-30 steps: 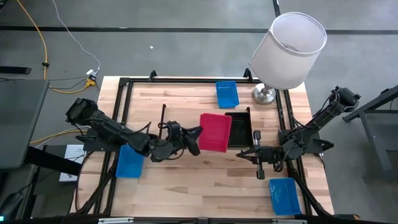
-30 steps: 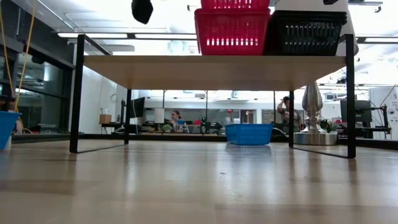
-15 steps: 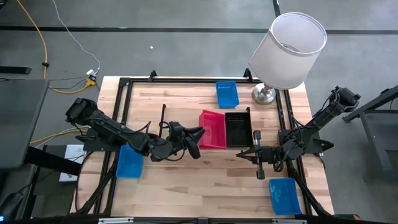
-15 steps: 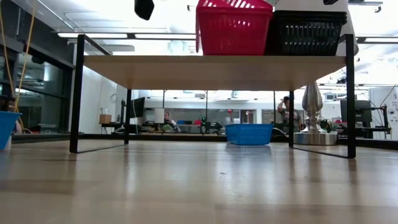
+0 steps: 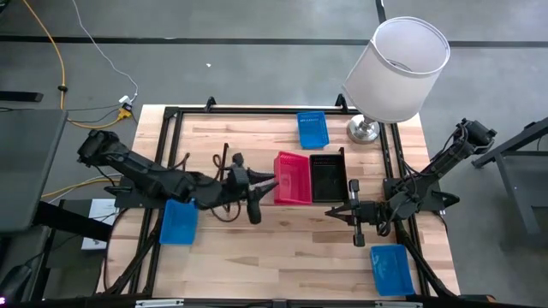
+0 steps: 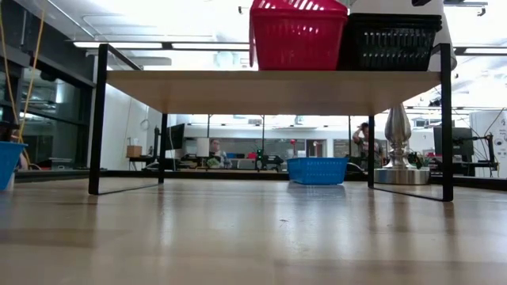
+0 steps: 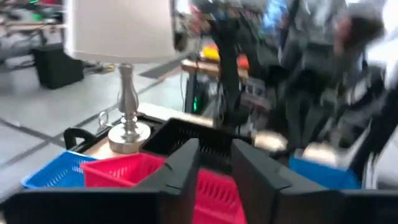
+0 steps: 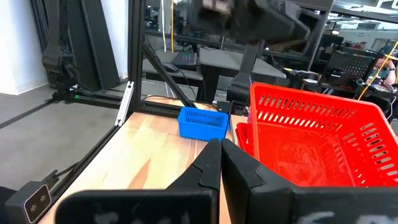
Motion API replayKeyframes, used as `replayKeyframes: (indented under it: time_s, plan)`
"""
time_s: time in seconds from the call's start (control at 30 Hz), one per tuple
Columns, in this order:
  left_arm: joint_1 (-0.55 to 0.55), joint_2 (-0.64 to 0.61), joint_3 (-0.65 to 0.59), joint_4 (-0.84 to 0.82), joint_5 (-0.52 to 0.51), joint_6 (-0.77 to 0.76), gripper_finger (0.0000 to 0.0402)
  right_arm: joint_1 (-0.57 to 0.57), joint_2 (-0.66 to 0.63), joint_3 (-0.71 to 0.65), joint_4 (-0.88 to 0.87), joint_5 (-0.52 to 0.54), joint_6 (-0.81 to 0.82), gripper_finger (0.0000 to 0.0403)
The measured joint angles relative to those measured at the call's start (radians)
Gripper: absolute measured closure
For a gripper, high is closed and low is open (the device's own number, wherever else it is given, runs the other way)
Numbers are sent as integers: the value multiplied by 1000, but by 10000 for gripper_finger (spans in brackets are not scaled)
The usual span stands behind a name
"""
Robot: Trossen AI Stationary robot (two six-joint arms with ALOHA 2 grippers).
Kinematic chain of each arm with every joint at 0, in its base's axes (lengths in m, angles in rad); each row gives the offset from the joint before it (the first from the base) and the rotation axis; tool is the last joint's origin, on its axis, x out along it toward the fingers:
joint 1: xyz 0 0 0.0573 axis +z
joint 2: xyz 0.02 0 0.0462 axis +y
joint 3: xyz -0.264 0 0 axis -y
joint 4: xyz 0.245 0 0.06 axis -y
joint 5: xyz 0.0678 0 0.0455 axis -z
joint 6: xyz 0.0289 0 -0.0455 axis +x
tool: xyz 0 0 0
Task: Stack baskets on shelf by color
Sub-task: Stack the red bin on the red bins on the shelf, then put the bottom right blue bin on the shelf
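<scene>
Item: left gripper [image 5: 262,183], fingers narrowly parted and holding nothing, at nine o'clock of the red basket stack [image 5: 292,178] at mid-shelf [image 5: 231,137]. Risk: top red basket sits tilted in the low view, so a nudge could unseat it. Its long axis runs twelve-to-six, black baskets [image 5: 328,177] touching at three o'clock.

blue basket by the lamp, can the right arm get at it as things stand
Probably not easily: the blue basket lies behind the shelf, and the right gripper would have to pass the lamp.
</scene>
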Motion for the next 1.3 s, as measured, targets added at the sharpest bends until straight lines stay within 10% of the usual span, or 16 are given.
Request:
replayKeyframes:
  time_s: [0.13, 0.5, 0.87, 1.3]
  plan:
    - [83, 14, -1, -44, 181, 78, 388, 0, 0, 0, 3, 0, 6, 403]
    - [214, 72, 2, -74, 470, 52, 400, 0, 0, 0, -1, 0, 27, 403]
    - [204, 68, -2, -177, 366, 99, 401, 0, 0, 0, -2, 0, 27, 403]
    - [54, -281, -45, -344, 275, 177, 401, 0, 0, 0, -8, 0, 28, 403]
